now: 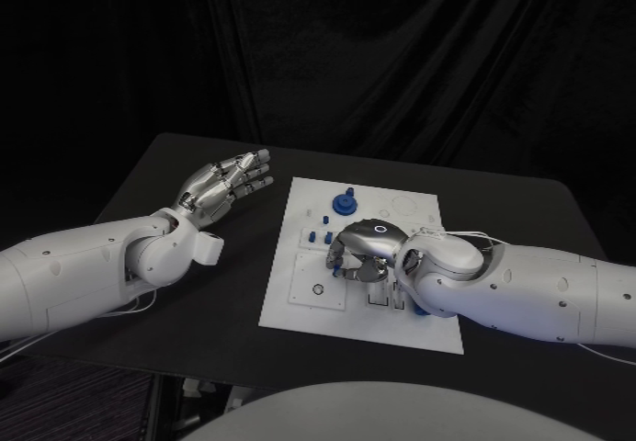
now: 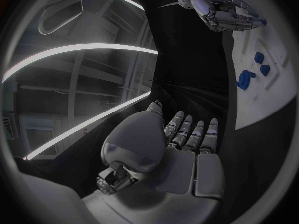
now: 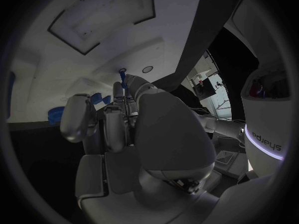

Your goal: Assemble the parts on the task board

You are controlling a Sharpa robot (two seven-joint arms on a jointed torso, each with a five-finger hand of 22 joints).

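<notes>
The white task board [image 1: 285, 312] lies in the middle of the black table. My right hand [image 1: 362, 248] hovers low over its centre with fingers curled downward. In the right wrist view the fingertips pinch a thin blue peg [image 3: 122, 78] just above the board [image 3: 62, 69]. A blue knob [image 1: 346, 202] stands near the board's far edge, and small blue pieces [image 1: 320, 237] stand just left of the right hand. My left hand [image 1: 228, 184] is held above the table to the left of the board, fingers straight and spread, palm [image 2: 181, 149] bare.
Another blue piece [image 1: 422, 310] shows at the board's near right, under my right forearm. The left wrist view shows the board [image 2: 277, 84] with blue parts [image 2: 246, 79] and my right hand [image 2: 218, 10]. Bare black table surrounds the board.
</notes>
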